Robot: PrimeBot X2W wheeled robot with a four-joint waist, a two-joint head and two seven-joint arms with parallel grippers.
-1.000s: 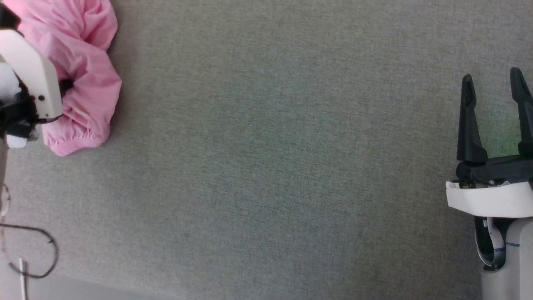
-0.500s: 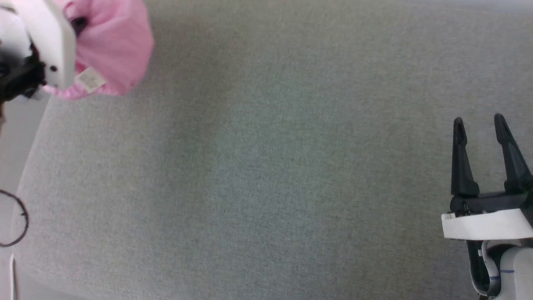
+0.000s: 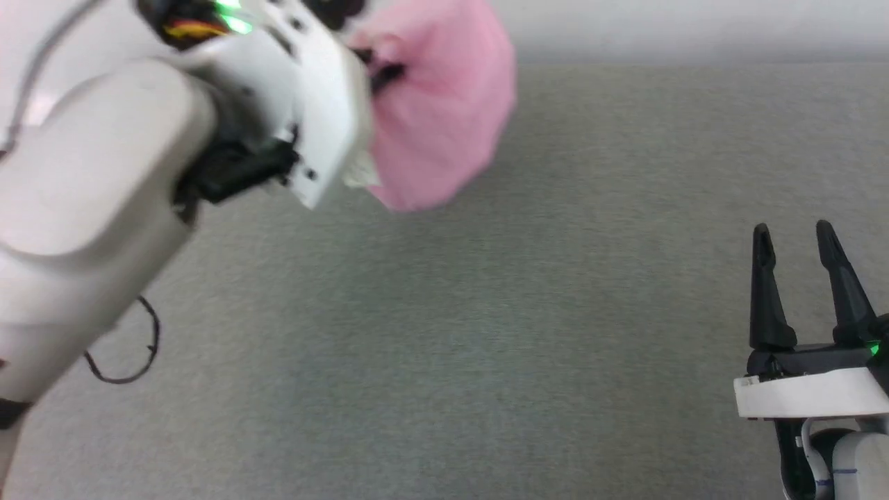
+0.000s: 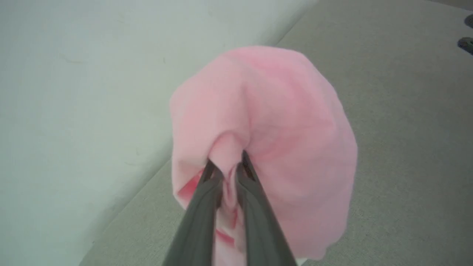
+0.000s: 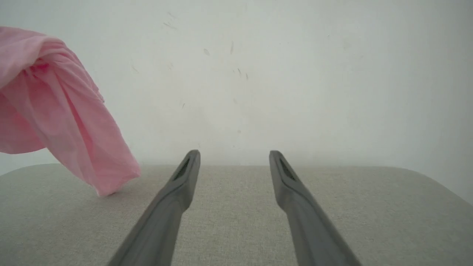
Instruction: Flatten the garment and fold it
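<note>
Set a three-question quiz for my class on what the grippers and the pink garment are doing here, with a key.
1. True or false: the left gripper is shut on the pink garment.
2. The right gripper is: A open, holding nothing; B shut on the garment; C shut, holding nothing.
3. Fill in: the garment hangs ____, not spread flat.
Key: 1 true; 2 A; 3 bunched.
</note>
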